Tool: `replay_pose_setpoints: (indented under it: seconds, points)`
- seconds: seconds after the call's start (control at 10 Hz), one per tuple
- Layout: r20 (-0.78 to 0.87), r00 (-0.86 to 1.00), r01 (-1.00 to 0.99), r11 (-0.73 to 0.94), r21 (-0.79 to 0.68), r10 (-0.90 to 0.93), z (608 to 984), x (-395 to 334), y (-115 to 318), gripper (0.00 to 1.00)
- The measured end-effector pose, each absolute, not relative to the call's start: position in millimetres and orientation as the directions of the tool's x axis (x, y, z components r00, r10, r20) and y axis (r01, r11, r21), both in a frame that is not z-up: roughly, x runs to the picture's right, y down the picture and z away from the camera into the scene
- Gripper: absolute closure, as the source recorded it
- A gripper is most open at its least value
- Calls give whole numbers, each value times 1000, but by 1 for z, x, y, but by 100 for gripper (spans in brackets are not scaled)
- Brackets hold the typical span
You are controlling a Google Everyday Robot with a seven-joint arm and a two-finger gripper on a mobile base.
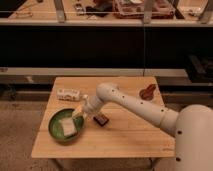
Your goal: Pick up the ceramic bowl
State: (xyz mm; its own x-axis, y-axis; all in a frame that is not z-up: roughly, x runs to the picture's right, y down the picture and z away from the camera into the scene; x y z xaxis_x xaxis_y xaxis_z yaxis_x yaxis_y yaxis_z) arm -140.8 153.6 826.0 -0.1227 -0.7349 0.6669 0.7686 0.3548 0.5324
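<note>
Ceramic bowl (54,126) sits near-left on table (125,142) w/ white item (68,127) inside. Gripper (78,112) over its right rim, grip state can't tell. Risk: thin rim hold slips, bowl tips & dumps item

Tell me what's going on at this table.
A white robot arm reaches across the wooden table, with its gripper down at the right rim of the green ceramic bowl. The bowl sits on the table, not yet lifted, with a pale item lying in it. A small white box, a dark block and a brown object lie nearby.
</note>
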Motion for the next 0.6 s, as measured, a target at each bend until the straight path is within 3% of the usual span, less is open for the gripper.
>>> replay_pose_setpoints:
  seconds: [0.6]
  points:
    - [702,-132,815,326,479,-700,840,-131,179,42]
